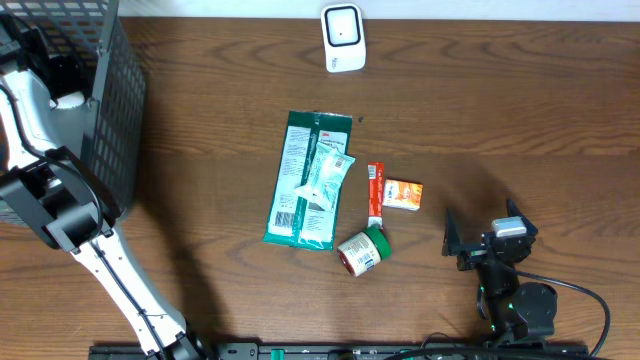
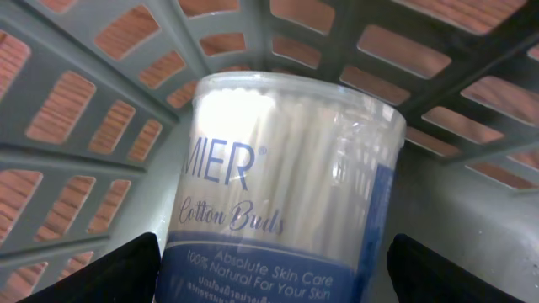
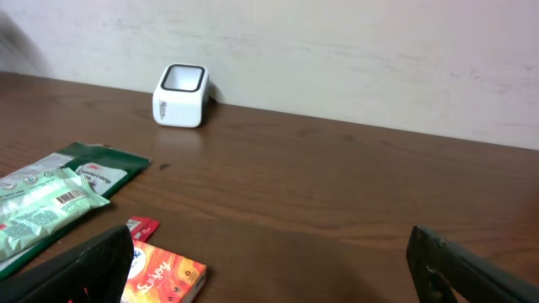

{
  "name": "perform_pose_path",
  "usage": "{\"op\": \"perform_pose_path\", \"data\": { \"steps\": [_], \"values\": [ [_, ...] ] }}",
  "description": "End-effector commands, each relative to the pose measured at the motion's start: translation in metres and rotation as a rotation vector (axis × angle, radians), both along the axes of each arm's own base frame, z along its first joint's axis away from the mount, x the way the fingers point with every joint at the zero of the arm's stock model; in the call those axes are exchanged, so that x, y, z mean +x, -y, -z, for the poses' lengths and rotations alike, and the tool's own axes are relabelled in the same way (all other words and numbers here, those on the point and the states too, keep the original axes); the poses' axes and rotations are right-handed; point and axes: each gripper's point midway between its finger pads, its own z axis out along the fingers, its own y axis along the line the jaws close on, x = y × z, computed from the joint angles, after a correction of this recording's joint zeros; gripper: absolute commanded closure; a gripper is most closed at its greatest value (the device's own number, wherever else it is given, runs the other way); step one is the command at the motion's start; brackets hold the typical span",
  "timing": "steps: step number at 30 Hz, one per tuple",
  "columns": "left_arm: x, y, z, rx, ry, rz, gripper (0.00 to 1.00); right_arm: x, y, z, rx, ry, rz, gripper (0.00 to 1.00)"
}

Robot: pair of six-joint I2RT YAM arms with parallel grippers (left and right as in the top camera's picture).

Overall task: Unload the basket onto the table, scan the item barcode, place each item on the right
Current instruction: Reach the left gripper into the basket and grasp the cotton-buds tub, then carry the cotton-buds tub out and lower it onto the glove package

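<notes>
**Item: tub** point(image 2: 286, 202). Clear round tub of cotton buds with a blue label reading "Cotton Buds". It lies inside the basket point(image 2: 84, 156), against the lattice wall where it meets the floor. The lidded end points away from the left wrist camera.

**Left gripper** point(image 2: 269, 273). Down inside the basket, at the far left of the table point(image 1: 520, 120). The jaws are spread wide, with one black finger point(image 2: 118, 273) on each side of the tub's label end. Each finger is just beside the tub wall. Whether the pads press the tub or stand just clear of it cannot be told.

**Basket.** Grey plastic with slotted sides; the brown table shows through the slots. It is well apart from the other goods.

**Scanner** point(image 1: 343, 38). Small white block with a dark window, upright at the far edge of the table, near the middle. Nothing is in front of it.

**Loose goods, table centre.**
- Green pack point(image 1: 300, 185), lying flat.
- Pale pouch point(image 1: 328, 175), lying across the green pack with a barcode showing.
- Red sachet point(image 1: 376, 190), just right of the pack.
- Orange box point(image 1: 403, 194), just beside the sachet.
- Jar point(image 1: 360, 252) with a green lid, on its side near the pack's near corner.

**Right gripper** point(image 3: 274, 282). Low over the table at the near right, pointing towards the goods and scanner. The jaws are fully spread with nothing between them. It stands near the orange box but apart from it.
</notes>
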Motion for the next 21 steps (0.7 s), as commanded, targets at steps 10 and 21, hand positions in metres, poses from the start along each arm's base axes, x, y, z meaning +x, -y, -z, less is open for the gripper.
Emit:
{"op": "perform_pose_path", "data": {
  "steps": [10, 21],
  "values": [
    [-0.007, 0.007, -0.004, -0.018, -0.022, 0.014, 0.31, 0.0, 0.002, 0.0, 0.005, -0.001, 0.01, 0.01],
    [-0.037, 0.024, -0.173, 0.055, 0.197, -0.046, 0.31, 0.0, 0.002, 0.0, 0.005, -0.001, 0.01, 0.01]
  ]
}}
